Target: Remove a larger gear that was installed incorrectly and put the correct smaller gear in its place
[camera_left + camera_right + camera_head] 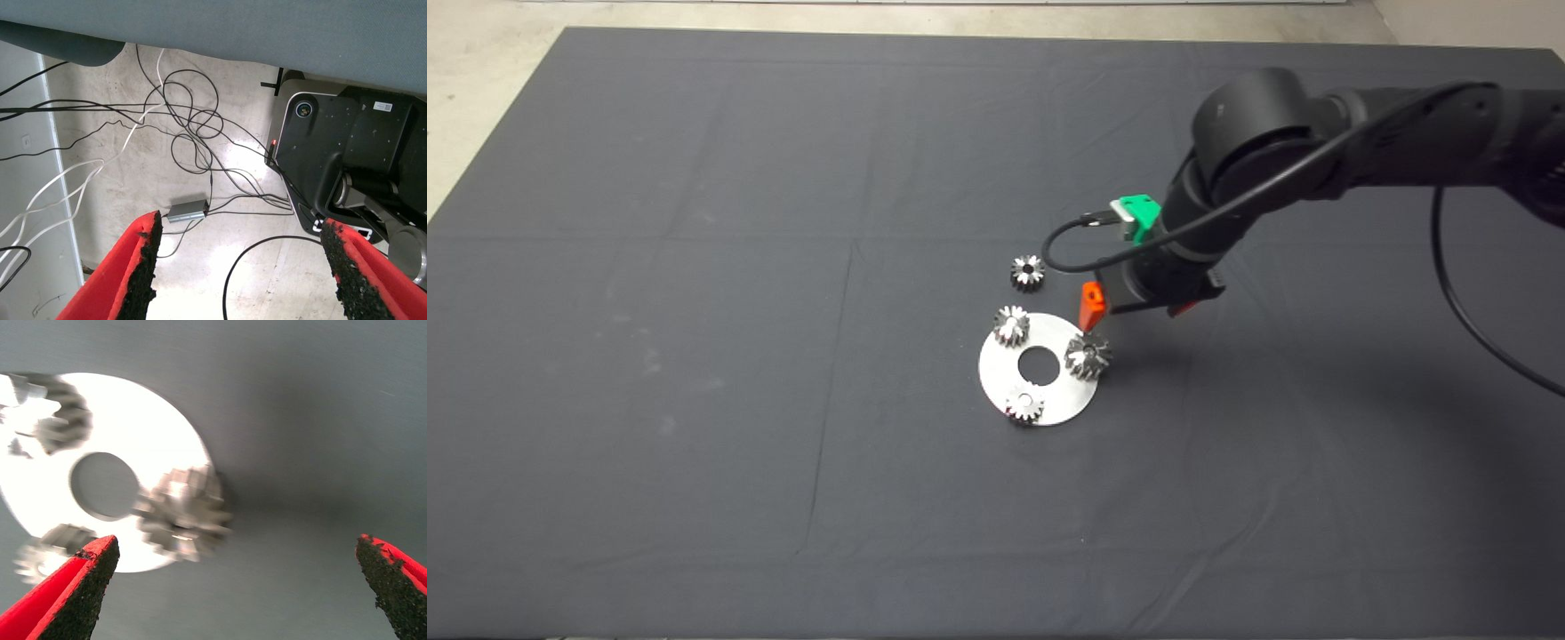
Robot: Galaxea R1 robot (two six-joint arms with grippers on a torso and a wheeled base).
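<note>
A round steel plate (1049,391) with a centre hole lies mid-mat. The larger gear (1088,355) sits on its right edge; it also shows in the right wrist view (183,513), blurred. Two small gears (1011,325) (1025,405) sit on the plate. The smaller gear (1028,272) lies loose on the mat just behind the plate. My right gripper (1136,318) hovers just right of and above the larger gear, open and empty; in the right wrist view (233,547) its fingers stand wide apart. My left gripper (241,227) is parked off the mat, open.
The left wrist view shows the floor with loose cables (193,133), a small grey box (186,211) and a black robot base (347,153). The right arm (1316,142) with its cable reaches in over the mat's right side.
</note>
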